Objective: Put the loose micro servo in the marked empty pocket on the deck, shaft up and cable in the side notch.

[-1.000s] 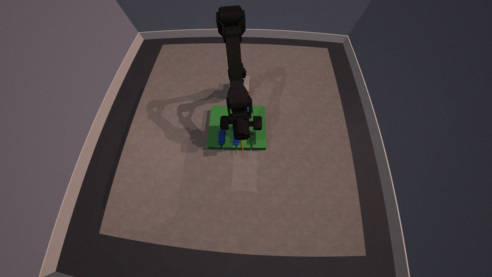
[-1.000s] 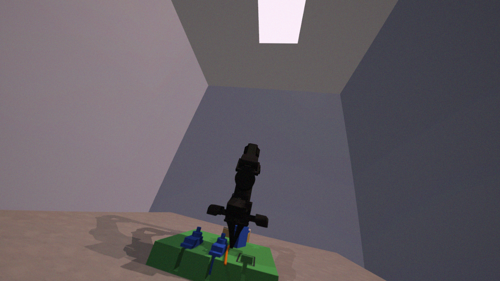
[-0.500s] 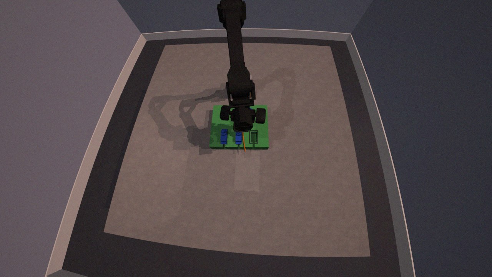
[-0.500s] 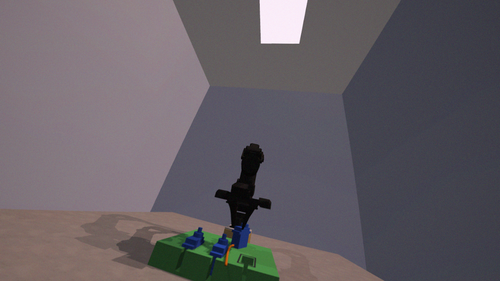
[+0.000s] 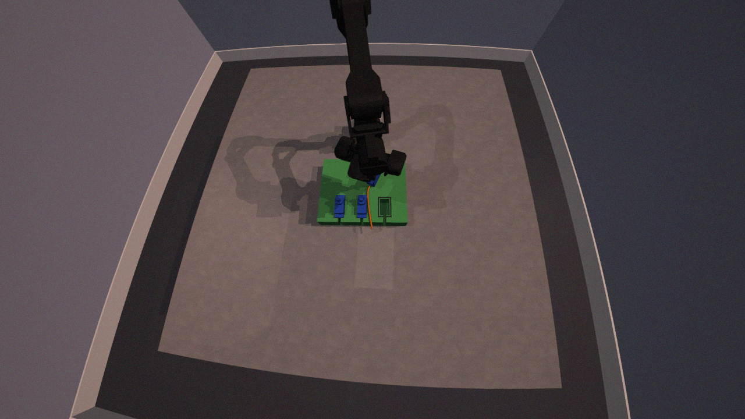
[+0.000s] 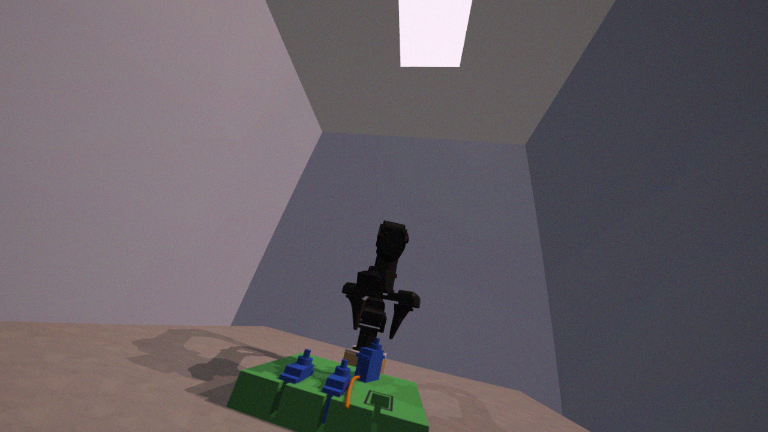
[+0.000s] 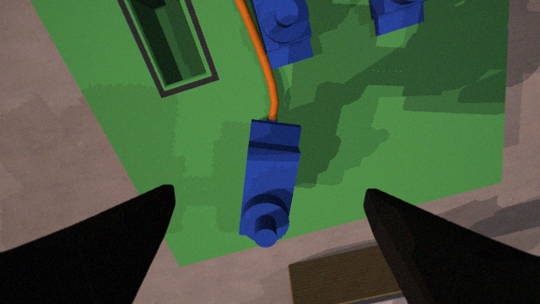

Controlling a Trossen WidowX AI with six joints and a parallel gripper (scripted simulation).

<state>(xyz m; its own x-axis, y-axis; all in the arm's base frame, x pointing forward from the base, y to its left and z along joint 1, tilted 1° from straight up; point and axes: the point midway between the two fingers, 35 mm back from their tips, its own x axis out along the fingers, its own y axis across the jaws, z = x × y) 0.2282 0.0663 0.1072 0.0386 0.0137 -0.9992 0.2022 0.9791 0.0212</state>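
Note:
The loose blue micro servo (image 5: 372, 180) (image 6: 368, 365) (image 7: 270, 173) stands upright on the green deck (image 5: 398, 184) (image 6: 249, 395) (image 7: 126, 127), outside the pocket, its output shaft up. Its orange cable (image 5: 369, 205) (image 6: 350, 389) (image 7: 263, 59) runs over the deck toward the notched edge, close beside a seated servo. The pocket, marked by a dark outline (image 5: 378, 206) (image 6: 381, 394) (image 7: 190, 87), is empty. My gripper (image 6: 373, 332) (image 7: 271, 195) is open, tilted, above the loose servo. In the wrist view its fingers are spread on either side of the servo, touching nothing visible. The top view hides the fingertips.
Two seated blue servos (image 5: 339, 206) (image 5: 362, 206) (image 6: 296, 371) (image 6: 337, 382) (image 7: 284, 29) (image 7: 398, 17) stand in the deck's other pockets. A brown block (image 6: 349, 356) (image 7: 346, 270) lies beyond the deck's edge on the loose servo's side.

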